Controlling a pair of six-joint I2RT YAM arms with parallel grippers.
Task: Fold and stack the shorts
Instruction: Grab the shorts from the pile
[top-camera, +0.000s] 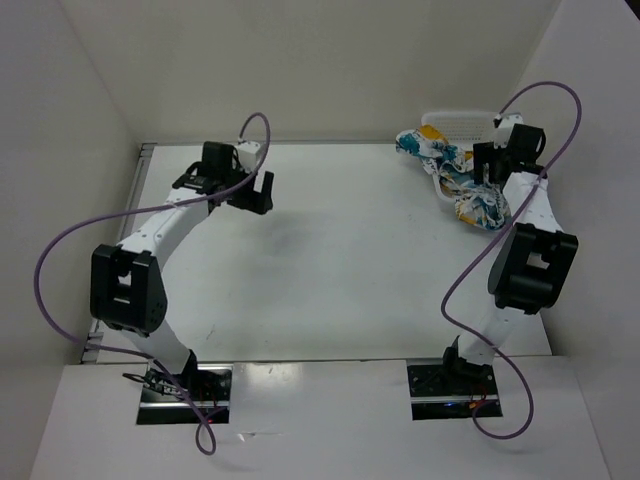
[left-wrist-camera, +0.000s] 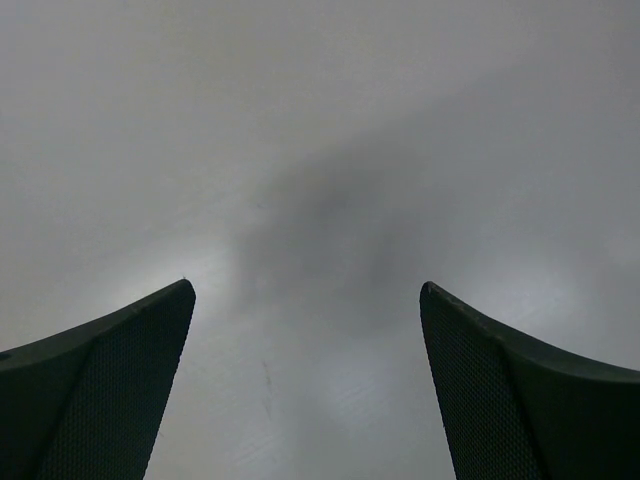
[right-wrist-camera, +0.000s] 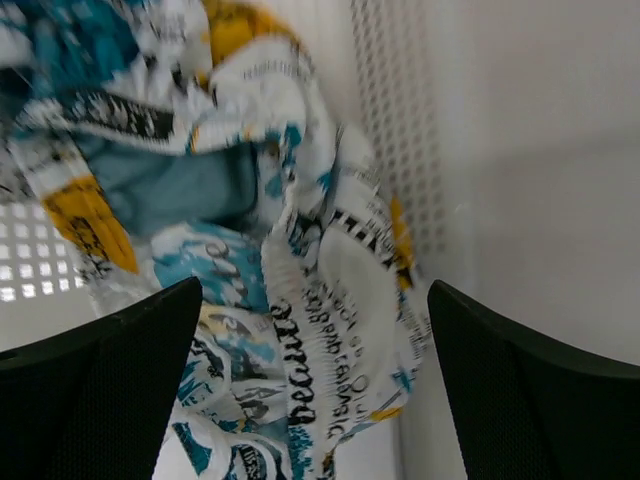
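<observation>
The shorts (top-camera: 462, 181) are a crumpled heap of white fabric with teal, yellow-orange and black print, spilling from the white lattice basket (top-camera: 458, 124) onto the table at the back right. My right gripper (top-camera: 487, 172) is right over the heap, open, with the fabric (right-wrist-camera: 330, 300) still below its two fingers (right-wrist-camera: 110, 390); the jaws stand wide apart and do not pinch it. My left gripper (top-camera: 252, 192) is open and empty above bare table at the back left; its wrist view shows only its fingertips (left-wrist-camera: 120, 380) over grey tabletop.
The basket wall (right-wrist-camera: 400, 130) stands right behind the shorts. White walls close the table on the left, back and right. Purple cables loop from both arms.
</observation>
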